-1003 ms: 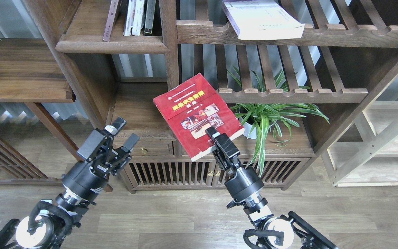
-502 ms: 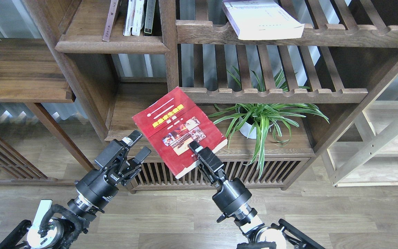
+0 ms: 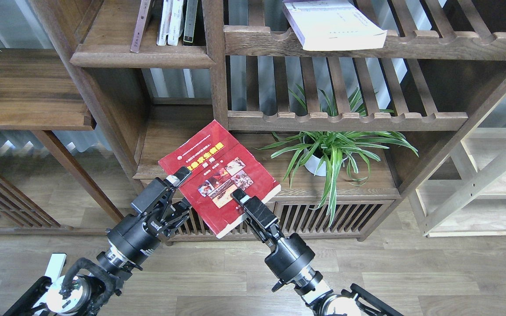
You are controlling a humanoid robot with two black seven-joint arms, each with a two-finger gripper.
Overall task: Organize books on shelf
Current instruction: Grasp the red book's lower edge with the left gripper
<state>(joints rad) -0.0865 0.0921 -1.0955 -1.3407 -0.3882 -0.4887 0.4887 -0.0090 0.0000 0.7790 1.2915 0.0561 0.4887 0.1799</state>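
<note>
Your right gripper (image 3: 238,196) is clamping the red paperback (image 3: 218,175) in mid-air before the cabinet (image 3: 182,145); your left gripper (image 3: 182,189) is straddling its edge, fingers apart.

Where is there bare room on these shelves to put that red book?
The solid shelf is bare left of the upright books. The cabinet top behind the red book is bare too. Beside the plant it's crowded with leaves.
</note>
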